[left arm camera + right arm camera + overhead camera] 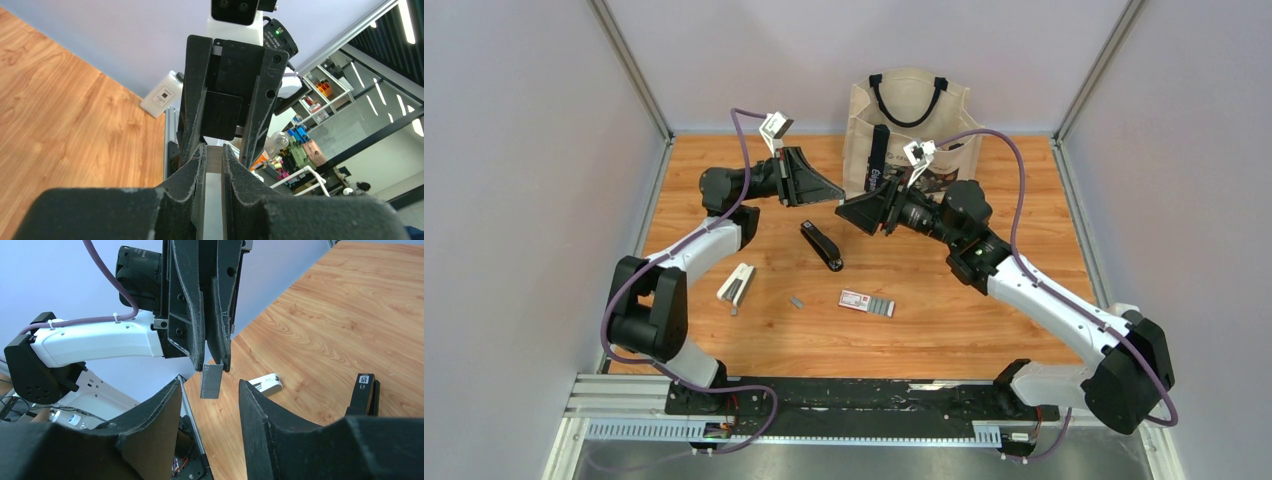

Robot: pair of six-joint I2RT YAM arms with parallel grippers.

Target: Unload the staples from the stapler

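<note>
Silvery-grey staples [211,382] hang pinched in the narrow fingertips of the left gripper [214,365], in the air above the table [944,340]. The right gripper [844,207] faces it, its fingers [150,425] spread wide on either side of the strip and not touching it. The unloading looks mostly done; I judge that a handover or a set-down remains. The black stapler [822,246] and the white stapler [736,284] lie below. Whether either holds more staples is hidden. A grey bit [797,300] on the wood is too small to name.
</note>
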